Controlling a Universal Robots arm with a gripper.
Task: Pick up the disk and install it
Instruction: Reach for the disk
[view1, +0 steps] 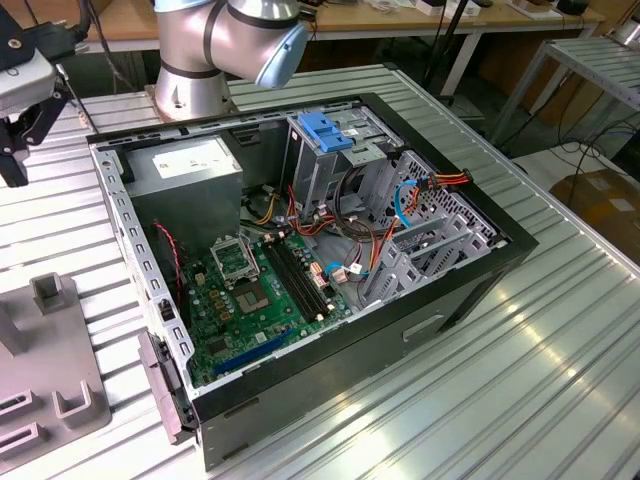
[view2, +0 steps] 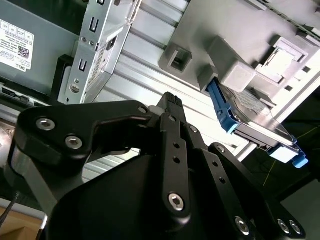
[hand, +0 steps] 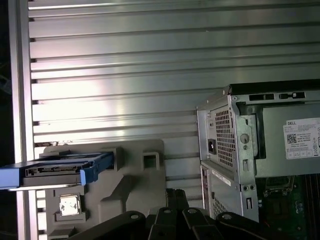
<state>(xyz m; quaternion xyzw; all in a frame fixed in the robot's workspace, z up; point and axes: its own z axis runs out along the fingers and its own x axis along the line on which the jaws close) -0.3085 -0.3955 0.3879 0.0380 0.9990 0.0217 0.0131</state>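
Now we see gripper closed, holding nothing, hovering just outside computer case; disk sits slotted in grey holder, near case, on tabletop.

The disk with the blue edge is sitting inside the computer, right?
Not quite. The disk with the blue edge is not inside the computer. It is sitting in the grey holder on the table next to the computer. The first wrist view shows this.
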